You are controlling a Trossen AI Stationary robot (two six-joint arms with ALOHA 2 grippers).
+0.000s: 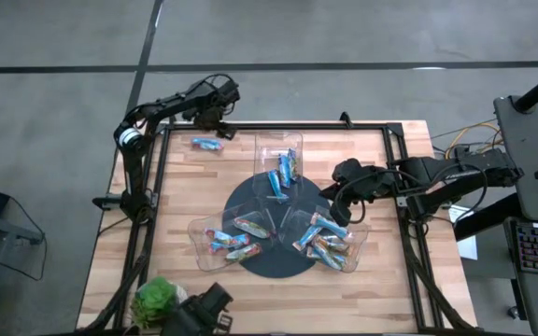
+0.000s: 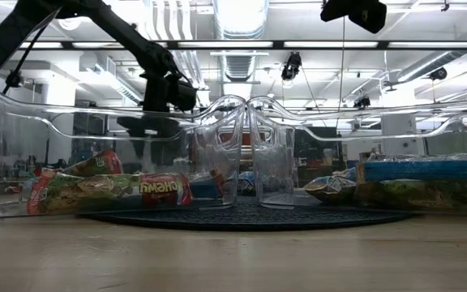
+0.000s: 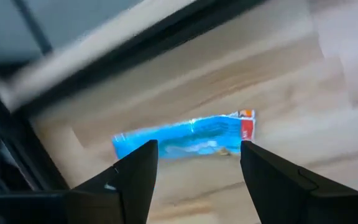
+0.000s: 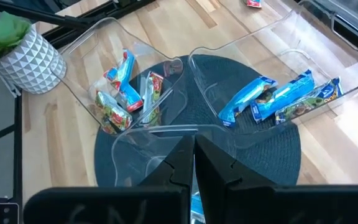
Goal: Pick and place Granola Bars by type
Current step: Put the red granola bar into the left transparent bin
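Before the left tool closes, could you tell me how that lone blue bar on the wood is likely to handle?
The blue bar lies flat on the wood below the open fingers of the left tool. Its shiny wrapper probably makes it slippery, so it may slide on the table. It looks small and thin, so likely light. Its crimped ends will probably flex.

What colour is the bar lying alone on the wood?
Bright blue with a red end, clearest in the left wrist view.

Three clear trays (image 1: pixel 284 149) are sitting on a dark round mat (image 1: pixel 278 266) on the wooden counter (image 1: pixel 381 280); a potted plant (image 1: pixel 154 301) is standing near one corner
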